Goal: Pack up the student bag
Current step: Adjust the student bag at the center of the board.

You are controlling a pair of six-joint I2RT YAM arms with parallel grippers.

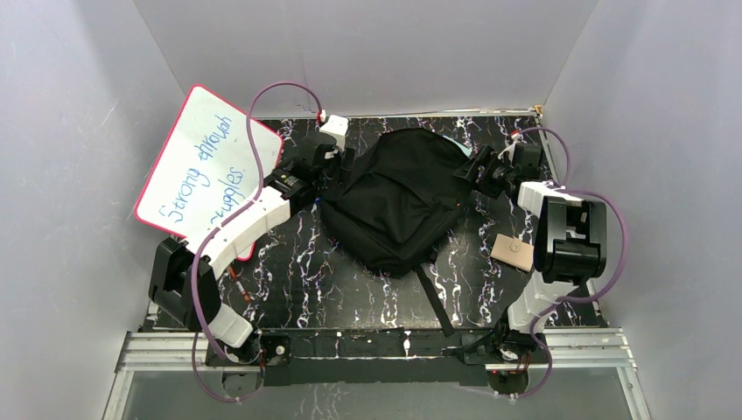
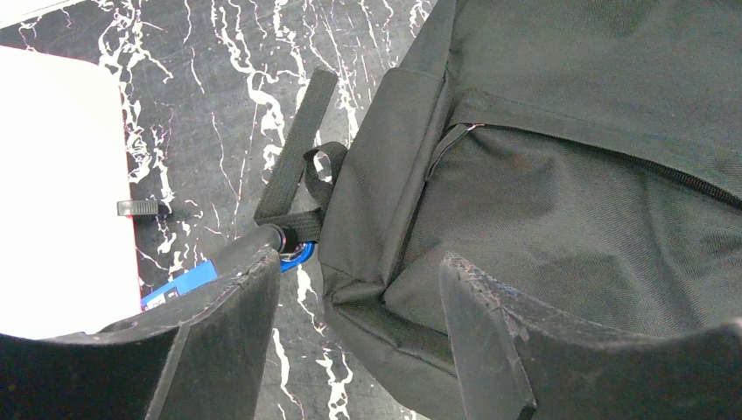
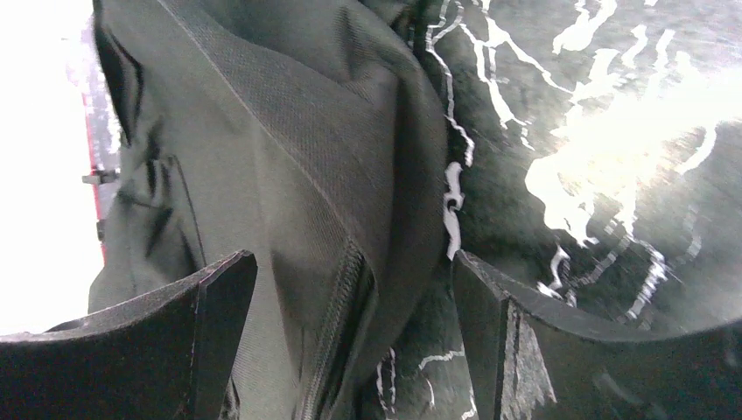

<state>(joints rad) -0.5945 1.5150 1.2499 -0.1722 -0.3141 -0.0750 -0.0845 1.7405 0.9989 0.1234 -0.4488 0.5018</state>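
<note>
The left arm's jaws are hanging wide over a corner of the large black soft fabric backpack [image 2: 542,175], which is lying mid-way across the black marbled table [image 1: 297,280] between the arms. Closing here could be catching the loose black webbing strap [image 2: 300,131] instead (dragging, not opening). The right arm's jaws are gaping equally wide across its side, where thin cloth could be slipping out.

The student bag [image 1: 398,199] — black, soft fabric — lies slumped mid-table, its zippers seemingly closed, one strap trailing nearward.
</note>
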